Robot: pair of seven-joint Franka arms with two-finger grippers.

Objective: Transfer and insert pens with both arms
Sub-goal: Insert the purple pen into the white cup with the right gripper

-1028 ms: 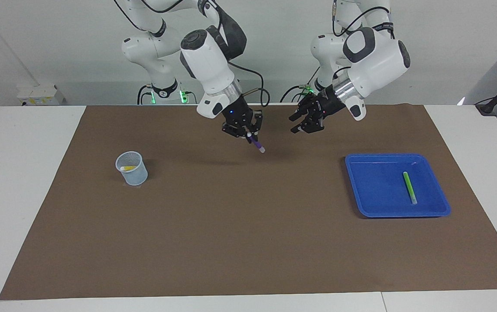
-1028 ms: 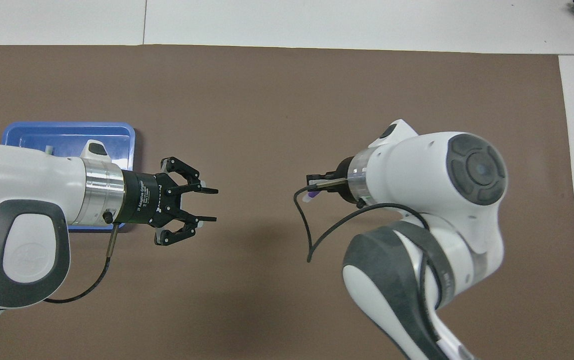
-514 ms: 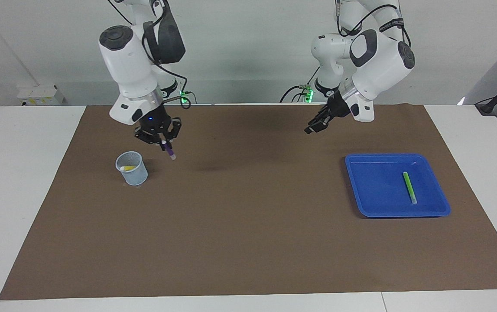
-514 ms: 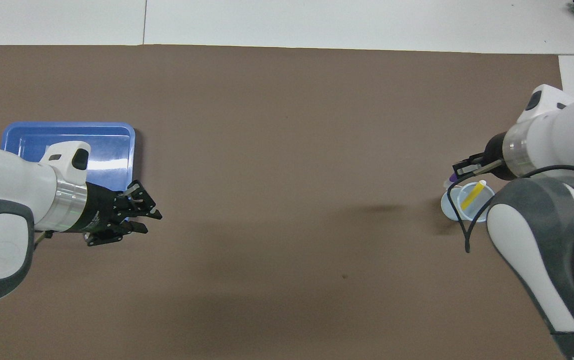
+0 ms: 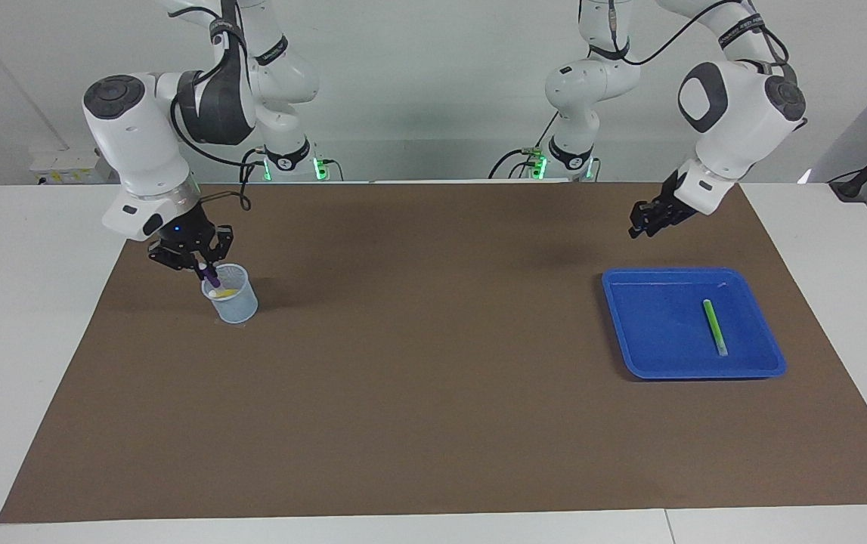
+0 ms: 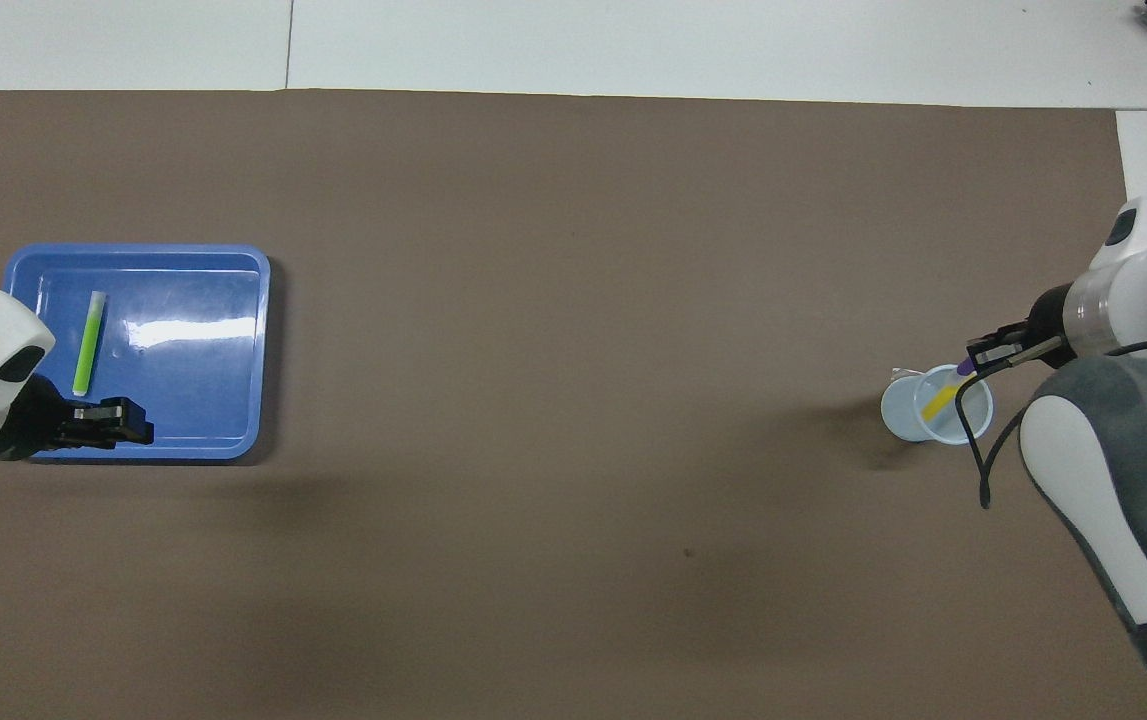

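Note:
My right gripper (image 5: 201, 264) (image 6: 979, 357) is shut on the purple pen (image 5: 212, 278) (image 6: 963, 371). It holds the pen tilted over the pale translucent cup (image 5: 235, 305) (image 6: 905, 415), with the pen's lower end at the cup's mouth. A yellow pen (image 5: 224, 292) (image 6: 938, 400) leans inside the cup. The green pen (image 5: 714, 326) (image 6: 86, 342) lies in the blue tray (image 5: 652, 340) (image 6: 193, 400). My left gripper (image 5: 639, 226) (image 6: 128, 435) hangs in the air over the tray's edge nearest the robots, with nothing in it.
A brown mat (image 5: 433, 393) covers most of the white table. The cup stands toward the right arm's end and the tray toward the left arm's end. Two small arm bases with green lights (image 5: 293, 162) stand at the robots' edge.
My right arm has swung from mid-table to the cup with the purple pen. My left gripper has narrowed and drawn back from mid-table to the tray.

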